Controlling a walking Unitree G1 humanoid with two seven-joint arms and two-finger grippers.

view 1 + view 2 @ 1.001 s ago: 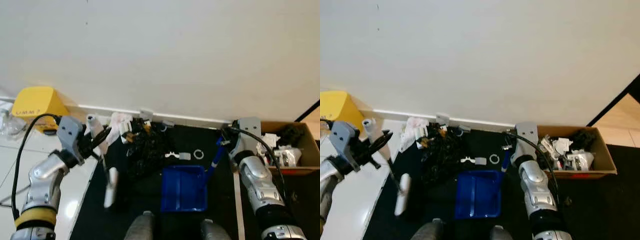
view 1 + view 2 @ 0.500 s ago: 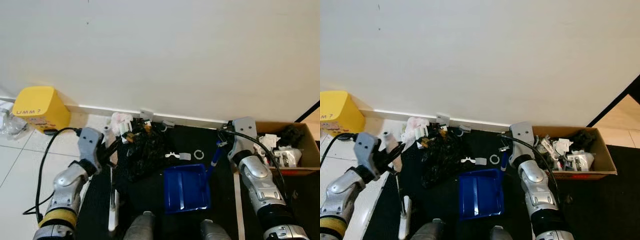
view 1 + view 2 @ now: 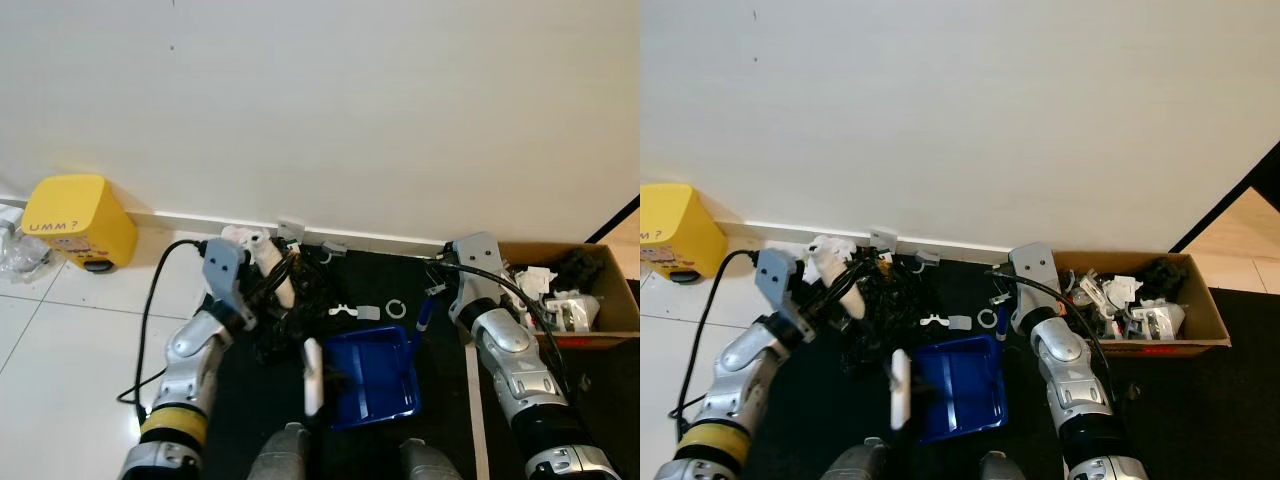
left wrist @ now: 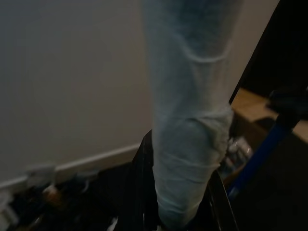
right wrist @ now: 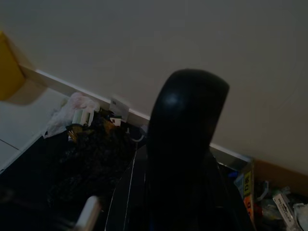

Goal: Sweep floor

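Left gripper (image 3: 268, 290) fingers clamped on the pale handle of the brush (image 3: 312, 375); in the left wrist view that handle (image 4: 187, 120) stands between the two black fingers (image 4: 137, 192), filling the gap. From the fingers the brush runs down and toward the robot, its white head hanging just past the near left edge of the blue dustpan (image 3: 372, 372).

Right gripper (image 3: 436, 292) fingers closed around the top of the dustpan's blue handle (image 3: 422, 317); the black grip end (image 5: 185, 144) sits between the fingers in the right wrist view. Pan lies flat on the black mat (image 3: 445, 400), below and inboard of those fingers.

Debris pile (image 3: 290, 300): black tangled scrap with white bits, directly under and beyond the left fingers, against the baseboard (image 3: 380, 238). Small white ring (image 3: 397, 308) and grey pieces (image 3: 357, 311) lie between the two grippers, just beyond the pan's far edge.

Cardboard box (image 3: 590, 340) of scrap outboard of the right fingers. Yellow bin (image 3: 75, 222) well outboard of the left fingers, on white tile (image 3: 70, 360).
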